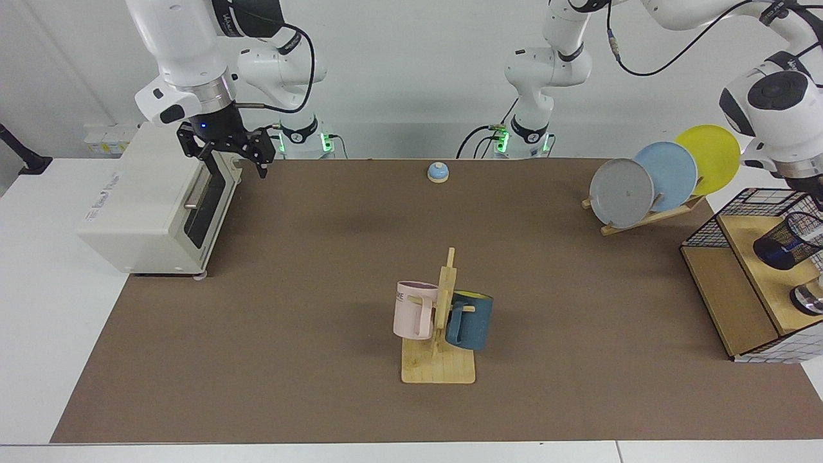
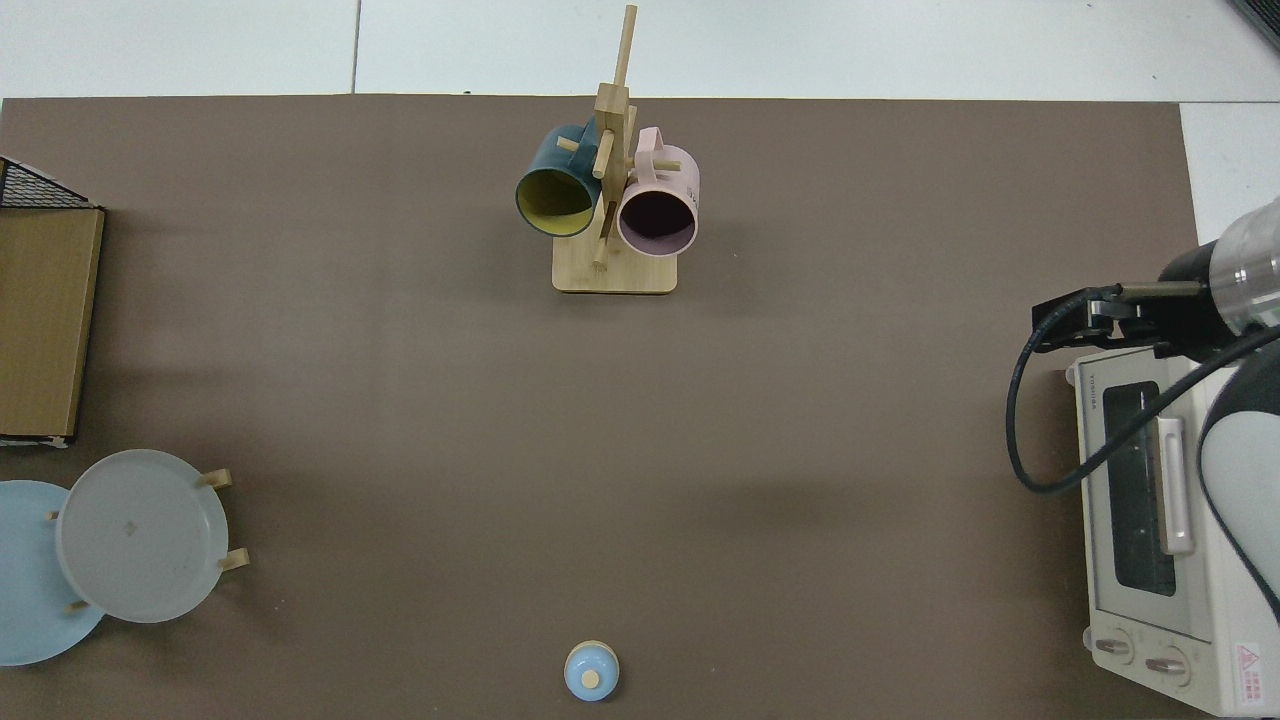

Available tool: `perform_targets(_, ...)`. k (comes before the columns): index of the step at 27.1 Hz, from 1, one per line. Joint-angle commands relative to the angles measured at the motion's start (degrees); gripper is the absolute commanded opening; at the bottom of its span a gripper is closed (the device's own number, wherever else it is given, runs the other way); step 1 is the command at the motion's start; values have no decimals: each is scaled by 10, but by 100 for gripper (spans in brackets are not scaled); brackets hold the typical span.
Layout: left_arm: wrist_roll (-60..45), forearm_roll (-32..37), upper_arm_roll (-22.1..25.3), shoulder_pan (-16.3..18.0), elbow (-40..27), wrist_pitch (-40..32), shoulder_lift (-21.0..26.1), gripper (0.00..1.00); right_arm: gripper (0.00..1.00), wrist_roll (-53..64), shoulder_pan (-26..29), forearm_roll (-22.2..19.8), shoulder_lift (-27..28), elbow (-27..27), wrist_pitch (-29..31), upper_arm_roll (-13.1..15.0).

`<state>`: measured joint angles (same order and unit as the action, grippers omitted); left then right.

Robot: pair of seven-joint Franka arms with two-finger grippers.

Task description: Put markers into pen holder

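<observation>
Pen holder tilted on shelf box, below left gripper

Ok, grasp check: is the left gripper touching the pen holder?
Cannot tell. Facing view: the left gripper sits at the frame edge above the tilted pen holder; top view shows neither. The right gripper waits by the toaster oven.

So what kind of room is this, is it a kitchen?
Probably a robot test lab dressed up like a kitchen, not a real one. Two white robot arms are bolted behind a brown mat, and a toaster oven, a mug tree and a plate rack sit spread out like props.
</observation>
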<state>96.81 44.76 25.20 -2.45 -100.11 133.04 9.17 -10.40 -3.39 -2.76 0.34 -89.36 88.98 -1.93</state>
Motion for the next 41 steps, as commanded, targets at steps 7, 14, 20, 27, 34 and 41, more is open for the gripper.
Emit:
perform_targets(7, 37, -147, -26, -3, 100, -120, -14, 100, 100, -9, 2, 2, 0, 5, -10, -4)
perform_targets(14, 21, -215, -69, -5, 121, -200, -56, 100, 100, -9, 2, 2, 0, 5, -9, -4)
perform_targets(20, -117, -284, -95, -9, 122, -292, -79, 100, 100, -9, 2, 2, 0, 5, -10, -4)
perform_targets(27, -337, -351, -148, -9, 121, -388, -109, 100, 100, -9, 2, 2, 0, 5, -9, -4)
perform_targets(34, -573, -422, -206, -10, 115, -428, -117, 100, 100, -9, 2, 2, 0, 5, -10, -4)
perform_targets(41, -659, -476, -223, -10, 119, -448, -117, 100, 100, -9, 2, 2, 0, 5, -9, -4)
